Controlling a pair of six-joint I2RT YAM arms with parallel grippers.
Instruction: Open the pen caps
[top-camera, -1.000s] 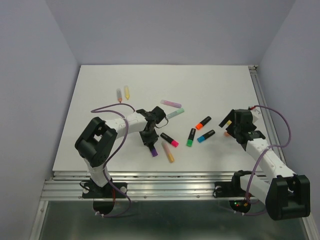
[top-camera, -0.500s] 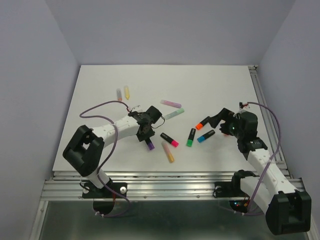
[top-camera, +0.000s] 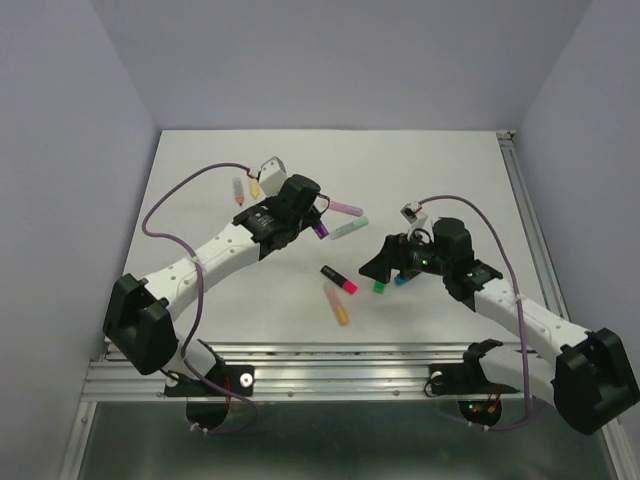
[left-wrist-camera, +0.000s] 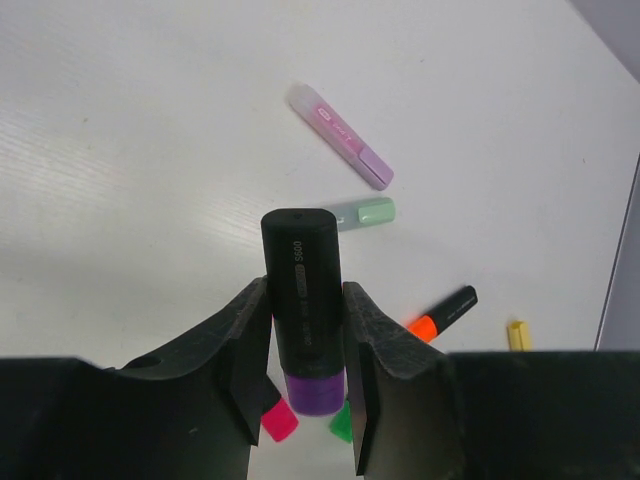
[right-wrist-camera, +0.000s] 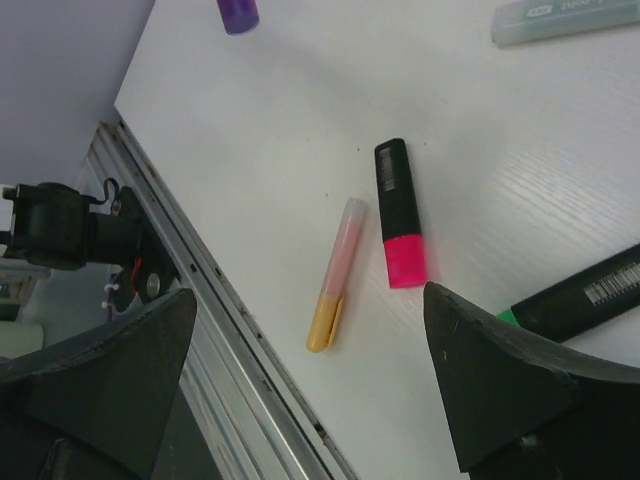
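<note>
Lettering: what can you read?

– My left fingers (left-wrist-camera: 245, 350) are clamped on a black pen (left-wrist-camera: 302, 290), held off the surface (left-wrist-camera: 120, 150). White characters run along its barrel; they look like "5000", but I can't be sure, and the smaller line beside them is a blur. Its purple cap (left-wrist-camera: 318, 390) is on the end pointing down.

– Anything else printed?

– The pale pink pen (left-wrist-camera: 338, 135) has a small mark I can't make out. From my right wrist I see a white barcode strip on a black barrel (right-wrist-camera: 590, 288) with a green end, and dark print on the grey-green pen (right-wrist-camera: 570, 18), too soft to read.

– And your right fingers (right-wrist-camera: 500, 400)?

– Spread wide, holding nothing, above a pink-capped pen (right-wrist-camera: 400, 240) and a pink-and-yellow pen (right-wrist-camera: 335, 290).

– What changed in the last second?

– My left arm carried the black pen from the front of the surface up and back, near the pale pink pen. My right arm swung in from the right edge to the middle, over the loose pens.
</note>
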